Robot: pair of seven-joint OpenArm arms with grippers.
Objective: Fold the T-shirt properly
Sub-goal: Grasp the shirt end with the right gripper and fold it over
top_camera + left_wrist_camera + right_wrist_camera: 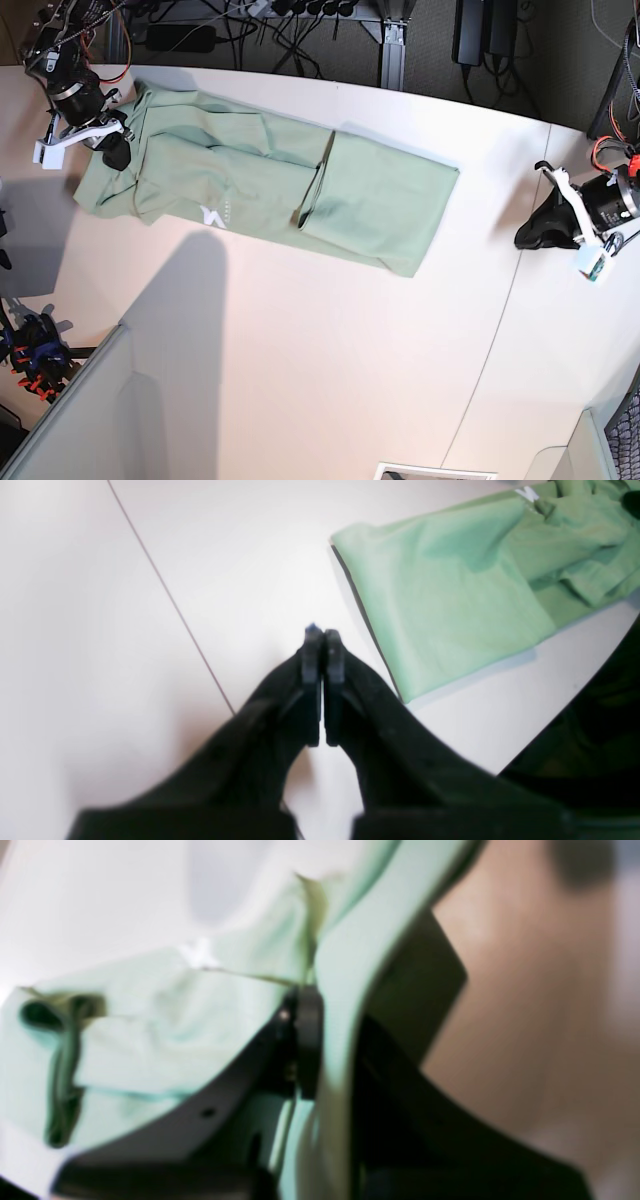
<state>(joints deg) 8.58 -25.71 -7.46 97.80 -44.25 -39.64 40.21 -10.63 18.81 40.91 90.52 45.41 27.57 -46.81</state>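
Note:
The pale mint-green T-shirt (250, 175) lies on the white table (300, 360) as a long strip, its right end folded over. A white logo (212, 213) shows on it. My right gripper (113, 150) is at the shirt's left end and is shut on a fold of the fabric (150, 1040); the right wrist view shows cloth pinched between its fingers (307, 1040). My left gripper (322, 645) is shut and empty over bare table, well right of the shirt (450, 605). It also shows in the base view (532, 235).
A thin seam (500, 330) runs across the table near my left gripper and also shows in the left wrist view (170, 600). The table's edge (550, 720) is close on that side. Cables and stands (300, 10) sit behind the table. A grey panel (70, 420) stands at the front left.

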